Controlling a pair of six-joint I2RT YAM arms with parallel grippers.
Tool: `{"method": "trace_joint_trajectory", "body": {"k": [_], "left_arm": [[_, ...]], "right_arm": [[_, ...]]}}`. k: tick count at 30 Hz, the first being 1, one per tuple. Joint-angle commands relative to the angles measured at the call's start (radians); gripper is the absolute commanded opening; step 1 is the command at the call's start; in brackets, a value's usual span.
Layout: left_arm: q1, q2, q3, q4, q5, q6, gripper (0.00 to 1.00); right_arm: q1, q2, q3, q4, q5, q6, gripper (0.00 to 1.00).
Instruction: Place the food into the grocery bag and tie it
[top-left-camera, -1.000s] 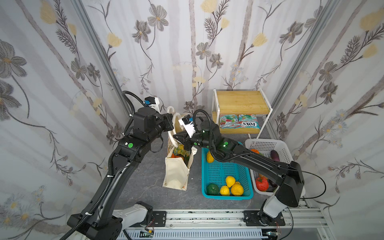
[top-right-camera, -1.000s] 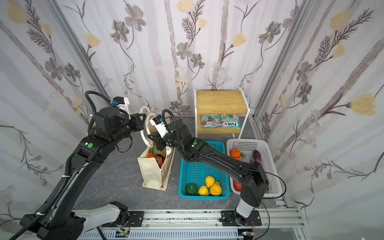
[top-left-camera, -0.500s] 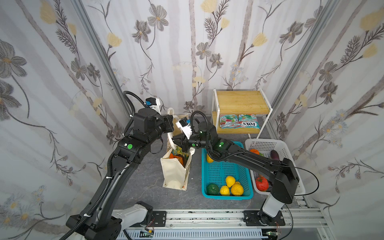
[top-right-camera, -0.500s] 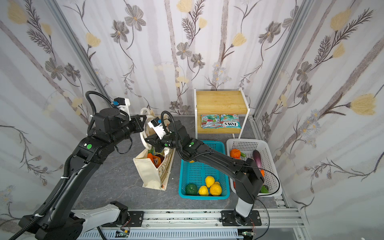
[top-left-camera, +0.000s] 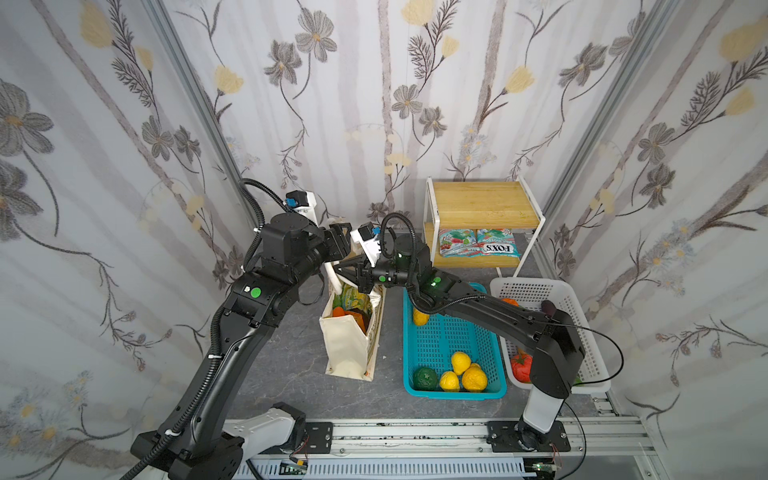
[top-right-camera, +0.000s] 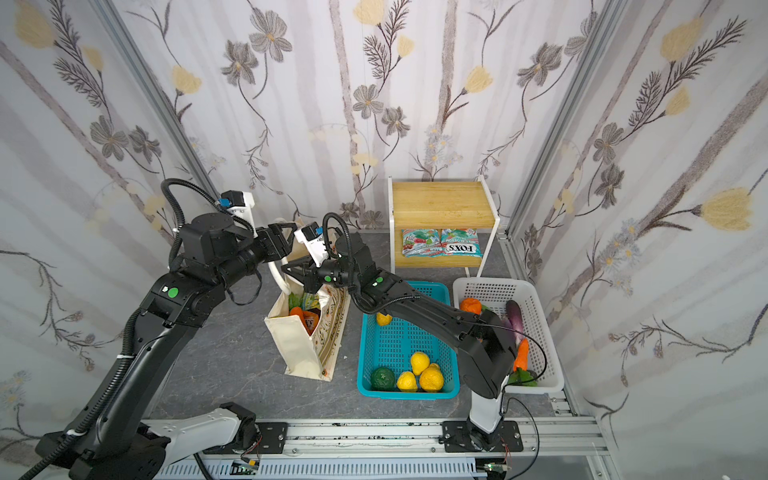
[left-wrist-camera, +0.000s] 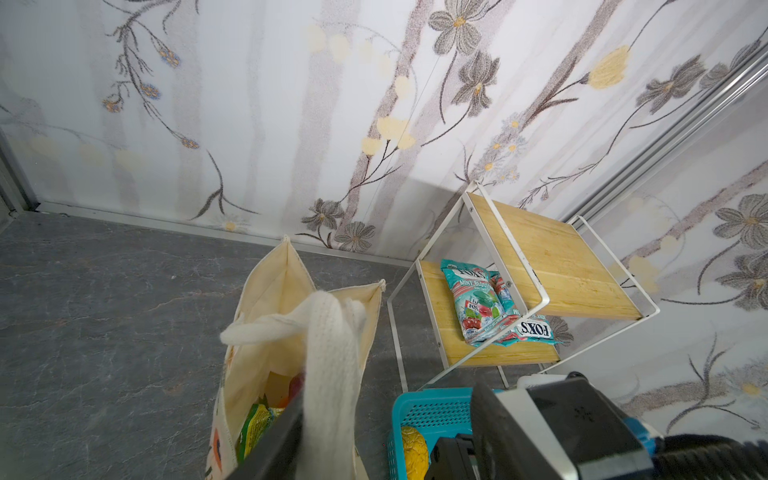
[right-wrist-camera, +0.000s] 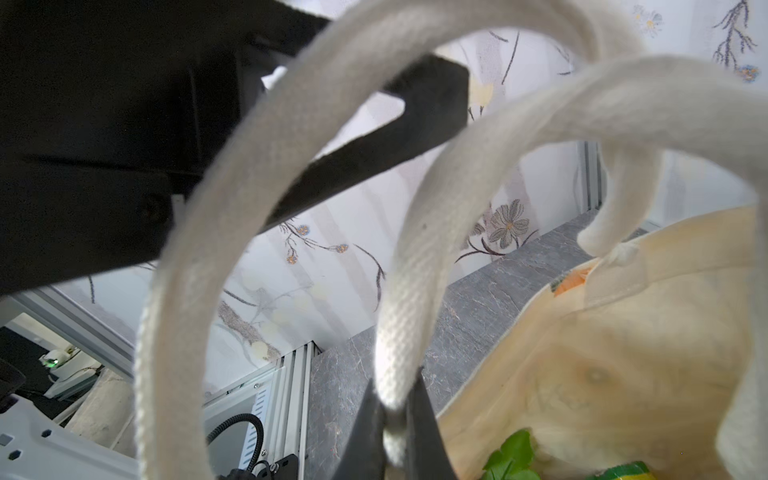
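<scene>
The cream grocery bag (top-left-camera: 347, 345) (top-right-camera: 297, 345) stands open on the grey floor left of the baskets. Food (top-left-camera: 353, 301) (top-right-camera: 305, 309) fills it: orange pieces and a green snack packet (left-wrist-camera: 255, 428). Above its mouth my right gripper (right-wrist-camera: 392, 419) (top-left-camera: 345, 270) is shut on one white rope handle (right-wrist-camera: 399, 316). My left gripper (left-wrist-camera: 386, 399) (top-left-camera: 340, 243) is open just behind it. The second rope handle (left-wrist-camera: 328, 353) lies loosely against one of its fingers (left-wrist-camera: 274, 440). That handle loops round the same black finger (right-wrist-camera: 374, 137) in the right wrist view.
A teal basket (top-left-camera: 415, 386) right of the bag holds lemons (top-left-camera: 459, 361) and a green fruit (top-left-camera: 424, 377). A white basket (top-left-camera: 582, 316) with vegetables stands further right. A wooden shelf (top-left-camera: 482, 203) with candy packets (top-left-camera: 478, 241) is at the back. A rail runs along the front.
My left gripper's jaws have spread apart, loosening their hold on the rope handle. The right gripper, still shut on its handle, has shifted a little to the left.
</scene>
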Motion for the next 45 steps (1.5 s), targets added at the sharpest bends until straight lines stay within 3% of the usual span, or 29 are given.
{"method": "trace_joint_trajectory", "body": {"k": [1, 4, 10, 13, 18, 24, 28, 31, 32, 35, 36, 38, 40, 45], "left_arm": [[-0.003, -0.004, 0.028, 0.041, 0.017, 0.01, 0.53], [-0.003, 0.003, 0.039, 0.041, -0.018, 0.021, 0.4], [-0.003, 0.011, 0.043, 0.042, -0.017, 0.025, 0.39], [-0.003, 0.03, 0.051, 0.043, 0.009, 0.014, 0.38], [-0.009, 0.066, 0.102, 0.044, 0.075, -0.009, 0.52], [-0.011, 0.056, 0.107, 0.043, 0.048, 0.007, 0.7], [-0.01, 0.029, 0.108, 0.042, -0.017, 0.026, 0.78], [-0.009, 0.024, 0.122, 0.04, -0.02, 0.04, 0.78], [-0.009, 0.029, 0.129, 0.038, -0.004, 0.044, 0.73], [-0.009, 0.058, 0.146, 0.021, 0.012, 0.058, 0.33], [-0.009, 0.066, 0.145, 0.013, 0.002, 0.067, 0.3], [-0.009, 0.069, 0.139, 0.005, -0.03, 0.074, 0.36], [-0.009, 0.059, 0.137, 0.005, -0.066, 0.076, 0.57], [-0.003, 0.034, 0.193, 0.006, -0.139, 0.094, 0.71]], "right_arm": [[0.001, -0.004, -0.031, 0.014, -0.043, 0.015, 0.0], [-0.004, -0.025, -0.076, 0.027, -0.042, 0.014, 0.0], [-0.018, -0.048, -0.152, 0.103, -0.065, 0.046, 0.0], [-0.015, -0.016, -0.11, 0.095, -0.095, 0.051, 0.0], [0.003, 0.019, -0.058, 0.107, -0.155, 0.048, 0.0], [0.003, 0.022, -0.058, 0.159, -0.144, 0.059, 0.0], [-0.002, 0.042, -0.032, 0.186, -0.145, 0.079, 0.0], [-0.002, 0.068, 0.006, 0.171, -0.163, 0.084, 0.0], [-0.001, 0.074, 0.014, 0.173, -0.171, 0.087, 0.0], [0.002, 0.088, 0.021, 0.18, -0.194, 0.095, 0.0], [0.005, 0.088, 0.019, 0.177, -0.197, 0.092, 0.0], [0.005, 0.084, 0.002, 0.188, -0.189, 0.092, 0.0], [0.004, 0.079, -0.013, 0.201, -0.184, 0.097, 0.0], [0.004, 0.081, -0.005, 0.215, -0.182, 0.11, 0.0]]}}
